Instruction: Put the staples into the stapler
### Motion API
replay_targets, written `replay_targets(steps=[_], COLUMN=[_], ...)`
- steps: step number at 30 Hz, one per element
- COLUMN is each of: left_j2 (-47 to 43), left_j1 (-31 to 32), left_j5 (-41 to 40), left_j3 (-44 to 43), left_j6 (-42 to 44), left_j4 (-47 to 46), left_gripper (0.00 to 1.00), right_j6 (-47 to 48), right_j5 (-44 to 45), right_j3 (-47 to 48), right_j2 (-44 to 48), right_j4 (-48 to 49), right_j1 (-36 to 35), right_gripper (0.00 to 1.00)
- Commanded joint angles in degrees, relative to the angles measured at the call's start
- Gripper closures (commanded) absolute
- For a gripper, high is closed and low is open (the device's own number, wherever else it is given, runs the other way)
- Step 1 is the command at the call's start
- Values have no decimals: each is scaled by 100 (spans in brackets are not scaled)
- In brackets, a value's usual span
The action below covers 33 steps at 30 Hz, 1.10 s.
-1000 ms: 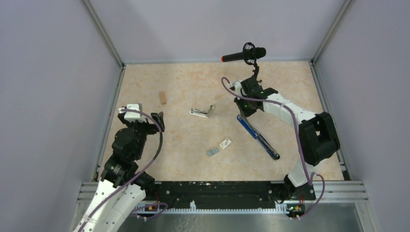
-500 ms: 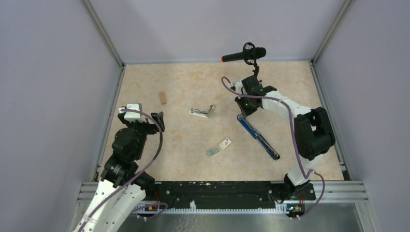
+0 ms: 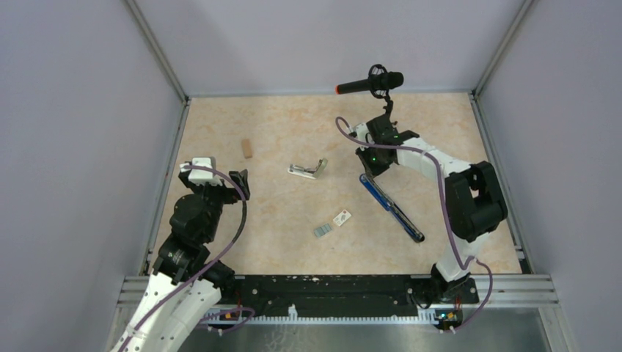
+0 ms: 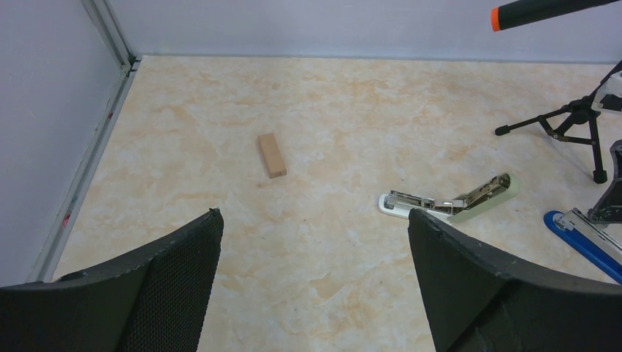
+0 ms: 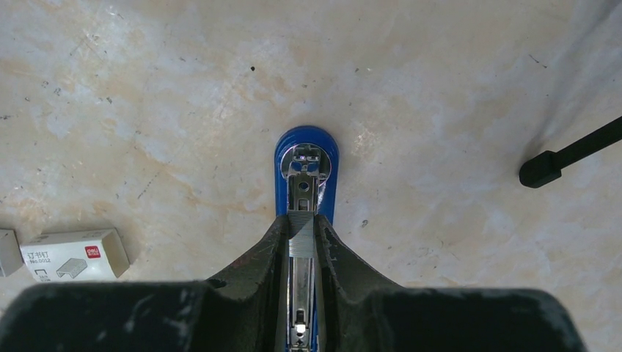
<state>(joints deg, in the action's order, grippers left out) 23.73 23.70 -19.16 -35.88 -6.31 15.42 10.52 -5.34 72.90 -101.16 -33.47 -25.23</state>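
Over on the left side, the left claw is spread wide with nothing in it, held up over the tabletop. A little further in lie a grey block and, just beside it, a small white box of staples. To their right a long blue bar lies slanted. Over its far end the right claw is pinching a thin grey strip of staples, right above the bar's shiny metal rail. The stapler lies left of that claw, in the middle, flipped open, with nothing touching it. Further back are a wooden block and a microphone on a stand.
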Motion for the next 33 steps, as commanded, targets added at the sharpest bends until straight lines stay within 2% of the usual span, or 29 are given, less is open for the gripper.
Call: replay_targets(steps=[1,33], left_j2=[-79,-68], left_j1=[11,11], left_j5=[-42,-51], left_j3=[54,52], left_j6=[-30,-14], left_j4=[-276,-277], left_gripper=[1,1], right_j6=[84,-59], right_j5=[-47,-441], right_j3=[241,294], right_j2=[-128,-182], right_j4=[71,104], right_j1=[62,256], right_gripper=[86,86])
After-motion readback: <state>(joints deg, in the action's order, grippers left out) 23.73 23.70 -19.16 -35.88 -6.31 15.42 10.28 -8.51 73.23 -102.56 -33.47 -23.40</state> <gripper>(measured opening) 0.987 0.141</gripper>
